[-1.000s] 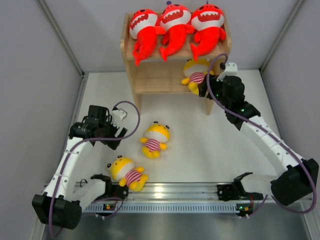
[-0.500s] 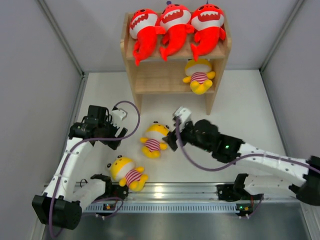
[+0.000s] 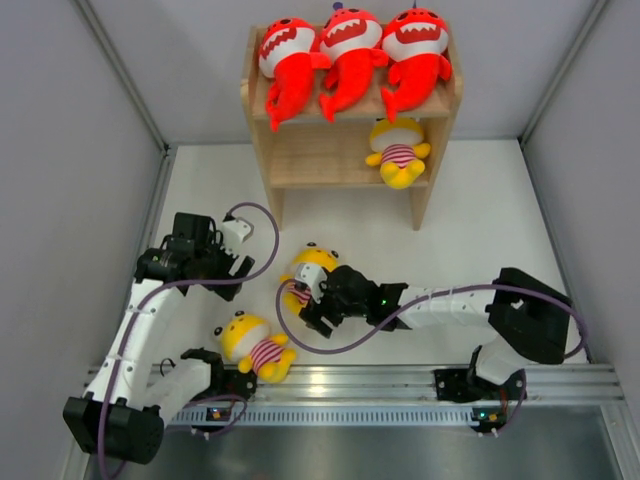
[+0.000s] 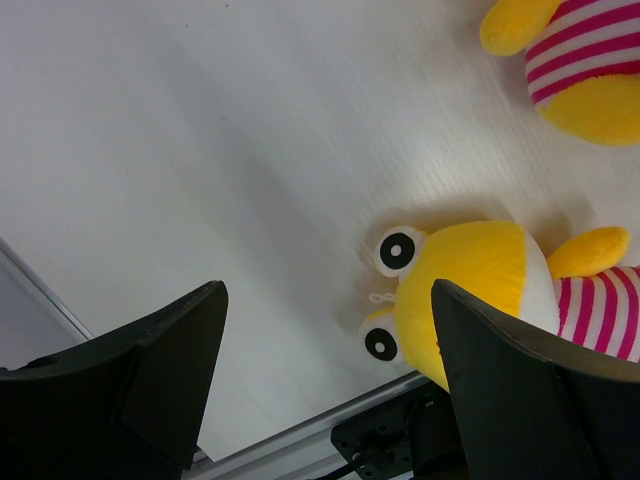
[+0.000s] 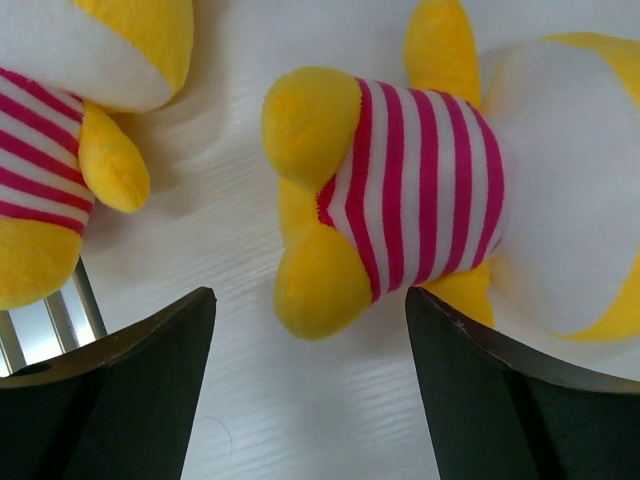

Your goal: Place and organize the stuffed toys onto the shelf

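The wooden shelf (image 3: 310,168) stands at the back. Three red sharks (image 3: 348,50) sit in a row on its top tier. One yellow striped toy (image 3: 398,150) sits on the lower tier at the right. A second yellow toy (image 3: 314,264) lies mid-table; my right gripper (image 3: 312,305) is open just by its feet. In the right wrist view its striped body (image 5: 420,190) lies between and ahead of the spread fingers, untouched. A third yellow toy (image 3: 255,345) lies near the front left. My left gripper (image 3: 205,258) is open and empty, above and left of it (image 4: 470,280).
A metal rail (image 3: 380,385) runs along the near edge. Grey walls close in both sides. The right arm lies low across the table's middle. The third toy also shows at the left of the right wrist view (image 5: 50,150).
My right arm has swung from the shelf's lower tier, leaving a yellow toy there, down to the toy lying mid-table. The left arm has barely moved.
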Robot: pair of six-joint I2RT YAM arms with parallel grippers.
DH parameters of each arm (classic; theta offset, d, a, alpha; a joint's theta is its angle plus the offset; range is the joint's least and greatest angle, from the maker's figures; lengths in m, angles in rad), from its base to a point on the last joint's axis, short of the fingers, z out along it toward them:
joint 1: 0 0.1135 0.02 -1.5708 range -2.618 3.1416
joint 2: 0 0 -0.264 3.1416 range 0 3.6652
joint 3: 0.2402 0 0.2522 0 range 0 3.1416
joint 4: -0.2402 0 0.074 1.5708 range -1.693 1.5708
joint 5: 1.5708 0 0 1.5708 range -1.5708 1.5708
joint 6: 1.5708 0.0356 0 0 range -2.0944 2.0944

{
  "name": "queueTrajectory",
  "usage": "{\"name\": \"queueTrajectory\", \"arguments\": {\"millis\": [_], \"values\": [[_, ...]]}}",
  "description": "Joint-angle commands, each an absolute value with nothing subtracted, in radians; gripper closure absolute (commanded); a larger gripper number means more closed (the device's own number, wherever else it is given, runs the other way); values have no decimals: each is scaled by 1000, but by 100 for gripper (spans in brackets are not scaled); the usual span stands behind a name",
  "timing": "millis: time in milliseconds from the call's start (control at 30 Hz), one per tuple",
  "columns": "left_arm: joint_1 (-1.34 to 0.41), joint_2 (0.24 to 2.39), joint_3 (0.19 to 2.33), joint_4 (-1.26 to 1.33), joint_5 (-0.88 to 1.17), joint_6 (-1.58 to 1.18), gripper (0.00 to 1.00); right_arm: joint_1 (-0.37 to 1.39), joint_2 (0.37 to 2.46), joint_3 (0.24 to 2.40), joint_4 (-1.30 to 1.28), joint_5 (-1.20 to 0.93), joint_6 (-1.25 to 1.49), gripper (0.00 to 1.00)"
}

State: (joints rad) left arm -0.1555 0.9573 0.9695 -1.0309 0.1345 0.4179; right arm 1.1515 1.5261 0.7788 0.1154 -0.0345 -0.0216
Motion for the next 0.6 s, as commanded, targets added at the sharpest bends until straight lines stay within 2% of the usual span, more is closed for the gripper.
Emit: {"name": "queueTrajectory", "arguments": {"millis": [0,100,133,167,200,233,367,567], "values": [[-149,943,962,-999,153,420,11,1144,1560,831,244,-72,-28,23],[-149,951,963,-999,163,420,11,1141,1603,866,223,-23,-32,38],[-149,953,963,-999,163,422,11,1140,1615,877,210,-12,-32,59],[-149,953,966,-1000,160,422,11,1129,1634,887,175,-9,-32,69],[-149,953,966,-999,156,422,11,1124,1635,908,154,-6,-46,93],[-149,951,968,-1000,156,422,11,1121,1631,917,123,-6,-58,100],[-149,956,966,-999,160,425,11,1120,1486,959,-42,48,-161,100],[-149,968,974,-999,163,423,11,1118,1319,1219,-464,43,-512,100]]}}
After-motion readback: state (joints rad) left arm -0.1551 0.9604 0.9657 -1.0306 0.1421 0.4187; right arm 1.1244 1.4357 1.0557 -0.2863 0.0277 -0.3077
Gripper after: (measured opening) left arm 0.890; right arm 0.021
